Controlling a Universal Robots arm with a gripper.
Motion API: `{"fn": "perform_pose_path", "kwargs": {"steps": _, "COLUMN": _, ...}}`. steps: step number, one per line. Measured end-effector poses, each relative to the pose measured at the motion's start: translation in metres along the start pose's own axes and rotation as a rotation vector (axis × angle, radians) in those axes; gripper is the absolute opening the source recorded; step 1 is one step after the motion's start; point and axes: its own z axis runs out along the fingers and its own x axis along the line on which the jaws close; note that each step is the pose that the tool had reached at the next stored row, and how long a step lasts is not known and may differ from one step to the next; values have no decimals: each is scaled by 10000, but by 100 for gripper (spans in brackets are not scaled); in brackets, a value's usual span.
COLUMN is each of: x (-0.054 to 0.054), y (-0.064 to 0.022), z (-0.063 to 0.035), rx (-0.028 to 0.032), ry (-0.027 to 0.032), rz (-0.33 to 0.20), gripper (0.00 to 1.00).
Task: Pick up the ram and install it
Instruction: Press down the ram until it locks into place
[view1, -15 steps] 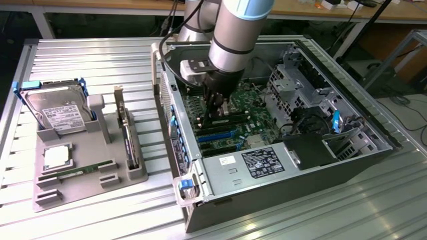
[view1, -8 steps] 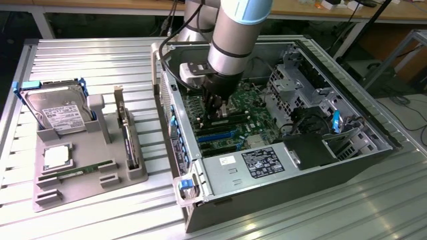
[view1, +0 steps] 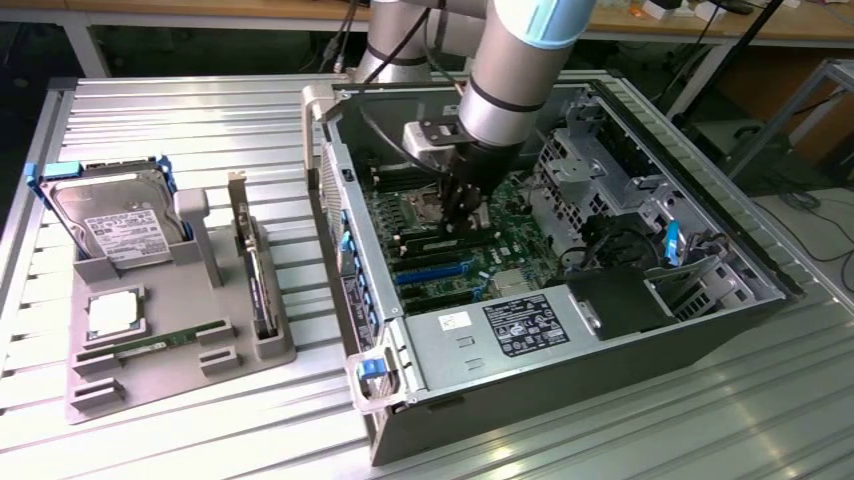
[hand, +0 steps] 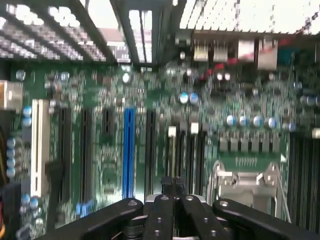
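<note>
Standing on edge in the grey holder tray (view1: 174, 375) at the lower left of the exterior view, the ram (view1: 163, 342) sits untouched, well apart from the arm. The gripper (view1: 466, 215) is at centre frame, down inside the open computer case (view1: 561, 390), just above the motherboard (view1: 441, 275). Its fingers (hand: 165, 210) are pressed together; they seem to hold nothing, though the tips are hard to make out. A hard drive (view1: 120, 225) stands upper left in the tray.
</note>
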Motion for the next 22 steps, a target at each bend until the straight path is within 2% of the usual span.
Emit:
{"fn": "perform_pose_path", "kwargs": {"steps": 4, "x": 6, "y": -242, "z": -29, "rx": 0, "ry": -1, "rz": 0, "gripper": 11}}
{"fn": "perform_pose_path", "kwargs": {"steps": 8, "x": 11, "y": -410, "z": -58, "rx": 0, "ry": -6, "rz": -1, "gripper": 11}}
{"fn": "perform_pose_path", "kwargs": {"steps": 11, "x": 16, "y": -620, "z": -108, "rx": 2, "ry": -24, "rz": -2, "gripper": 11}}
{"fn": "perform_pose_path", "kwargs": {"steps": 12, "x": 18, "y": -696, "z": -130, "rx": 1, "ry": -27, "rz": -1, "gripper": 11}}
{"fn": "perform_pose_path", "kwargs": {"steps": 14, "x": 16, "y": -802, "z": -306, "rx": 2, "ry": -25, "rz": 3, "gripper": 11}}
{"fn": "perform_pose_path", "kwargs": {"steps": 16, "x": 2, "y": -799, "z": -588, "rx": 13, "ry": -14, "rz": 30, "gripper": 11}}
{"fn": "perform_pose_path", "kwargs": {"steps": 22, "x": 2, "y": -799, "z": -594, "rx": 14, "ry": -15, "rz": 32, "gripper": 11}}
